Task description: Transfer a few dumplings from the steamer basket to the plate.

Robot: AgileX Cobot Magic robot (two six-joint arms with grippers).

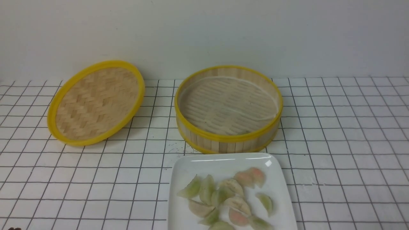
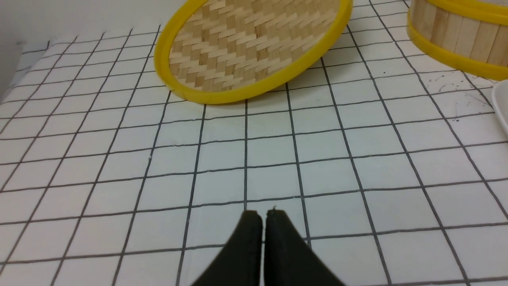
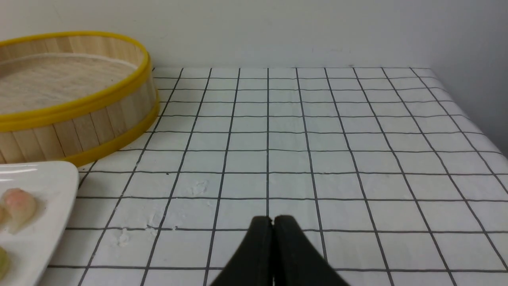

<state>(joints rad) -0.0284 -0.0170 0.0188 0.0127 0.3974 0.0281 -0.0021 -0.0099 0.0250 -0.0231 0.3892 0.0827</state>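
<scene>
Currently, the steamer basket stands open on the gridded surface with its slatted floor bare; no dumplings are visible inside it. The dumplings lie in a loose cluster on the plate, roughly 10 pieces in green, beige and pink-orange, some overlapping, 1 green piece a little apart toward the right side. The plate sits just in front of the basket, close to its near wall, which keeps the carry path from basket to plate short. The woven lid is parked to the left of the basket, tilted with its far edge raised as if propped against the wall, leaving the basket mouth free for access from above. The left pincer is closed with nothing between its tips and hangs over bare surface in front of the lid. The right pincer is likewise closed and empty, over bare surface to the right of the plate and basket. Both sit clear of the 3 objects. Judged from this layout, the transfer appears complete and the arms are in a retracted resting pose.
</scene>
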